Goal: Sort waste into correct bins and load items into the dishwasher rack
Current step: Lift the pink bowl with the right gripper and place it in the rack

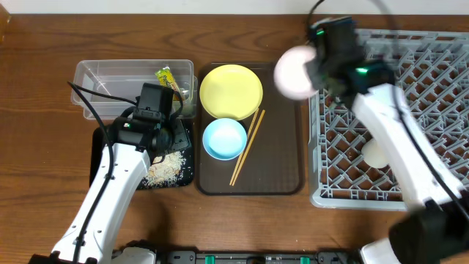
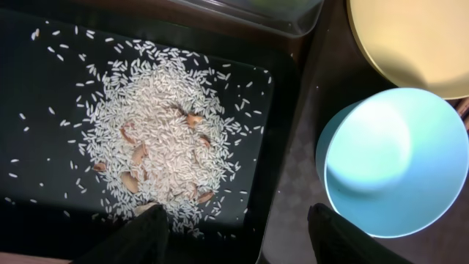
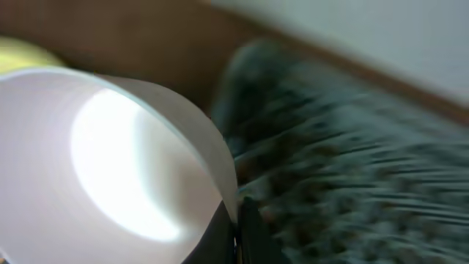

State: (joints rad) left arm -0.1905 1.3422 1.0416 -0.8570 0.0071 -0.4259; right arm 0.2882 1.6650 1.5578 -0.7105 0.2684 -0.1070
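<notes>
My right gripper (image 1: 315, 70) is shut on the rim of the white bowl (image 1: 293, 72) and holds it in the air between the brown serving tray and the grey dishwasher rack (image 1: 440, 110). The right wrist view shows the fingers (image 3: 238, 220) pinching the bowl's wall (image 3: 95, 161), with the rack (image 3: 352, 161) blurred behind. My left gripper (image 2: 238, 227) is open and empty over the black tray's (image 2: 44, 183) right edge, beside the rice scraps (image 2: 157, 132). The yellow plate (image 1: 231, 90), blue bowl (image 1: 223, 138) and chopsticks (image 1: 248, 147) lie on the serving tray. A pale cup (image 1: 376, 154) sits in the rack. The tissue is out of view.
The clear tub (image 1: 95, 81) stands behind the black tray (image 1: 99, 158) and holds the snack wrapper (image 1: 167, 79). The brown serving tray (image 1: 282, 147) lies between the bins and the rack. In the left wrist view the blue bowl (image 2: 396, 161) sits just right of my left fingers.
</notes>
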